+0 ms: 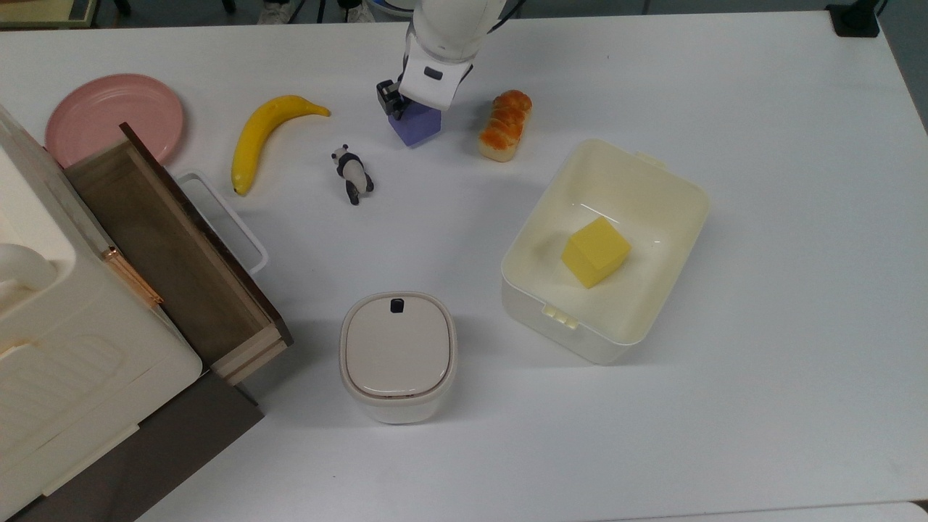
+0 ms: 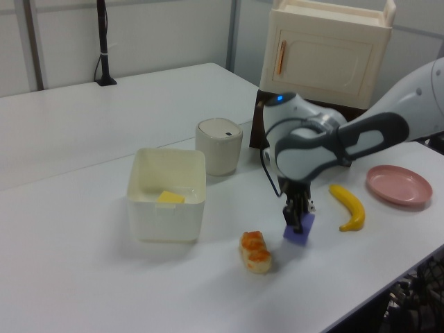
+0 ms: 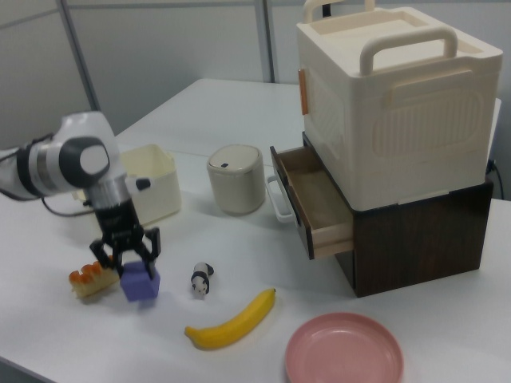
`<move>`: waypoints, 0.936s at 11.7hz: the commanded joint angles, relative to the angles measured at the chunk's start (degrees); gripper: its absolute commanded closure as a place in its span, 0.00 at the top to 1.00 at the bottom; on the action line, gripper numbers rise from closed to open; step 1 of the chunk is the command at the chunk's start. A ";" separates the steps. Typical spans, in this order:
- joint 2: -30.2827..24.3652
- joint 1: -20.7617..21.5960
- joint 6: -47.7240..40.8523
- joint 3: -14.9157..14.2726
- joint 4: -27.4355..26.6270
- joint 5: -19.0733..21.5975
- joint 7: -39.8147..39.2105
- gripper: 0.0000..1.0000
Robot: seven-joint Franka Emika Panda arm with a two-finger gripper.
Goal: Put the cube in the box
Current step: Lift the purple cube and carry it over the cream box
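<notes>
The gripper (image 3: 124, 254) stands over the cube (image 3: 141, 282), its dark fingers (image 3: 152, 243) spread to either side of the cube's top; they grip it by its sides. In the top view the white wrist covers much of the gripper (image 1: 413, 109) and the cube (image 1: 417, 127), so the spread of the fingers shows best in the right view. In the left view the gripper (image 2: 297, 220) holds the cube (image 2: 300, 231) from above.

The cube is matte purple, foam-like, with soft edges, and is held just above the smooth white table (image 1: 761, 362). In the top view, a glazed orange bread roll (image 1: 504, 125) lies just to its right, a small black-and-white panda figure (image 1: 352, 175) lower left, and a curved yellow banana (image 1: 261, 138) farther left.

The box (image 1: 674, 181), a cream plastic tub with rounded corners and a latch tab, sits well apart from the cube, toward the top view's lower right. A yellow cube (image 1: 595, 251) lies inside it.

A rounded white lidded bin (image 1: 398, 357) with a black button stands near the box. A pink plate (image 1: 109, 116) sits at the top view's left, beside an open brown wooden drawer (image 1: 174, 254). The right view reveals the ribbed cream case (image 3: 391, 104) with a handle stacked above the drawer.
</notes>
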 commanded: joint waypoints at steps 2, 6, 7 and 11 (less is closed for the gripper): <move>-0.16 0.80 -8.22 -1.77 19.42 4.61 2.01 0.14; 4.66 5.45 -9.03 -1.16 33.08 8.68 13.77 0.15; 7.03 6.85 -8.59 -1.06 35.89 9.90 15.80 0.16; 17.75 14.05 0.79 -1.85 40.91 9.92 28.88 0.28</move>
